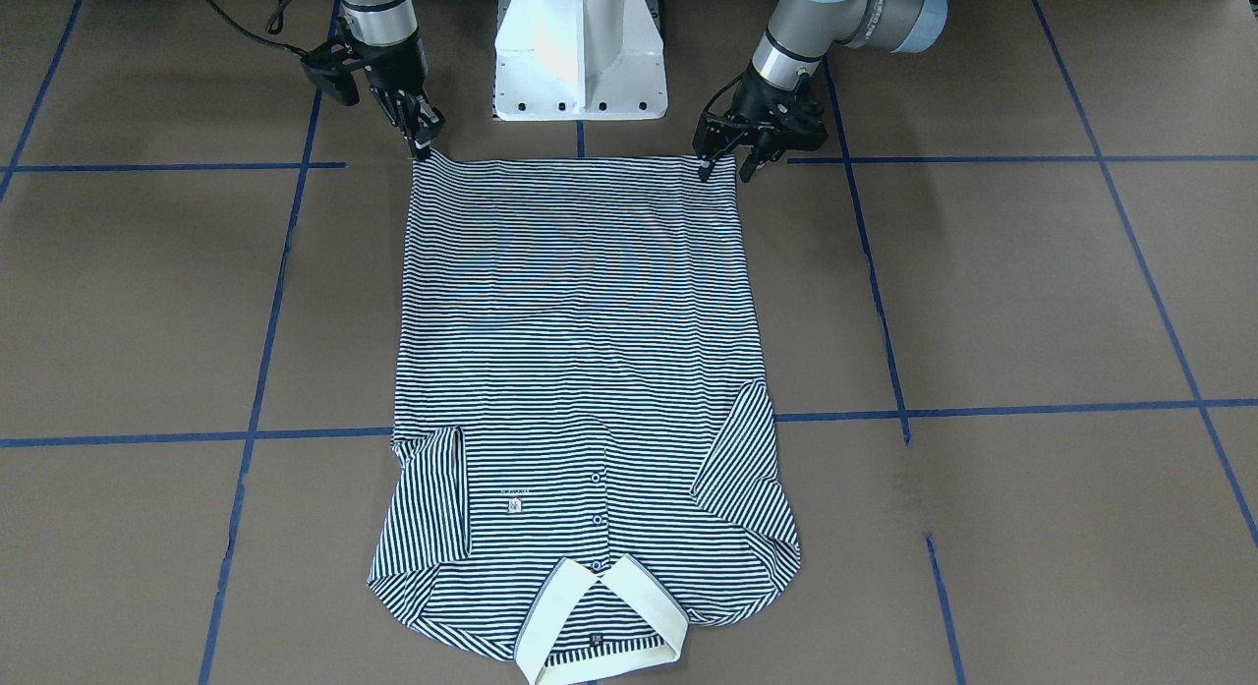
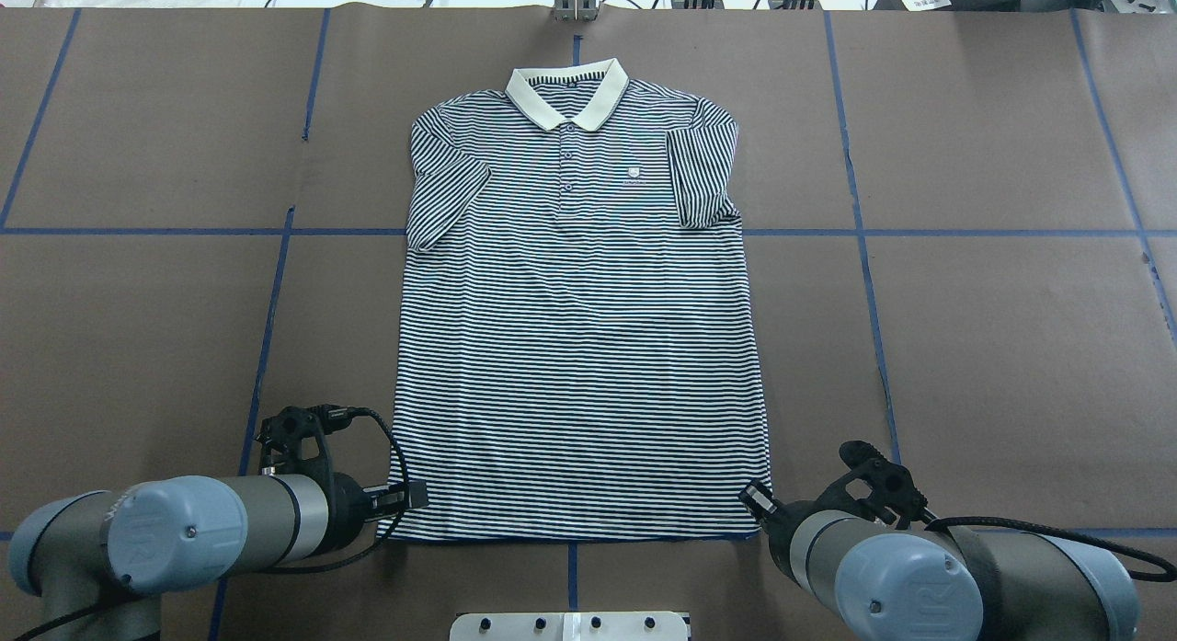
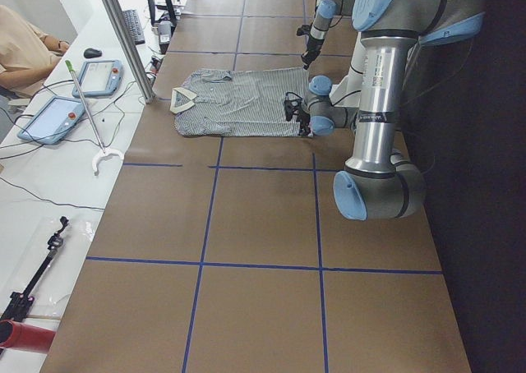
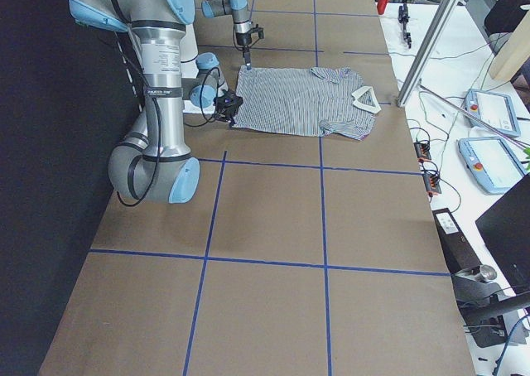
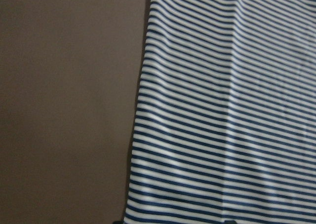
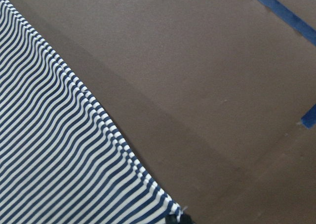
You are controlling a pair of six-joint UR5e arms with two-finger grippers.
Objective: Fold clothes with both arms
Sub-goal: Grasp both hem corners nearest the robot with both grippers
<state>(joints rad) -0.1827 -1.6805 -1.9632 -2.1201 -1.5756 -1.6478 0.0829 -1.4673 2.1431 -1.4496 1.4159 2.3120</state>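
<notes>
The navy-and-white striped polo shirt (image 2: 575, 347) lies flat and face up, cream collar (image 2: 565, 89) at the far side, hem towards the robot's base. Both sleeves are folded in over the chest. My left gripper (image 1: 725, 166) is low at the hem's left corner (image 2: 391, 531), fingers spread apart with the corner between them; it also shows in the overhead view (image 2: 409, 496). My right gripper (image 1: 423, 146) has its tips on the hem's right corner (image 2: 761, 529), fingers closed and gripping it. The wrist views show the shirt's edges (image 5: 143, 135) (image 6: 103, 120) flat on the table.
The brown table (image 2: 993, 365) carries a grid of blue tape lines (image 2: 864, 255). The robot's white pedestal base (image 1: 580, 51) stands just behind the hem. Beside the table's far edge lie tablets (image 3: 49, 118), cables and tools. A person (image 3: 25, 48) sits there.
</notes>
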